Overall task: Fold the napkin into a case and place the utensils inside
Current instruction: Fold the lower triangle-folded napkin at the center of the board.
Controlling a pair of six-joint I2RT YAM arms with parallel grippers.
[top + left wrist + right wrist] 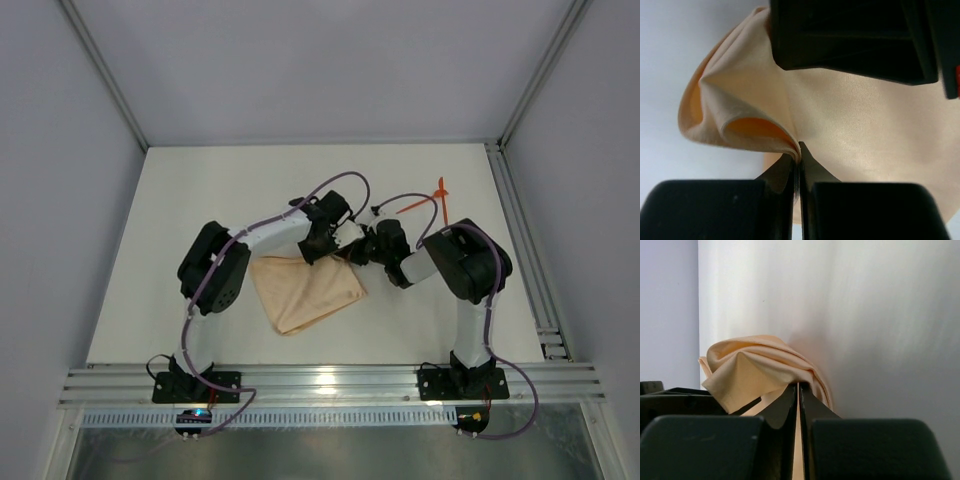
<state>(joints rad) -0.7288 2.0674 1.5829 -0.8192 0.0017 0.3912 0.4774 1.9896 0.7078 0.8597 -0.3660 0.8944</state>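
Left end effector [798,159] pinching napkin [305,292] fold; right end effector [798,396] clamped on same napkin.

Peach napkin [310,292] rumpled mid-table, far edge lifted; orange-red utensils [438,196] beyond, right.

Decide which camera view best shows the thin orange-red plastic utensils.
Top external view: it alone shows the thin orange-red plastic utensils, lying on the white table at far right. The wrist views show only the pinched peach-orange cloth napkin, no utensils.
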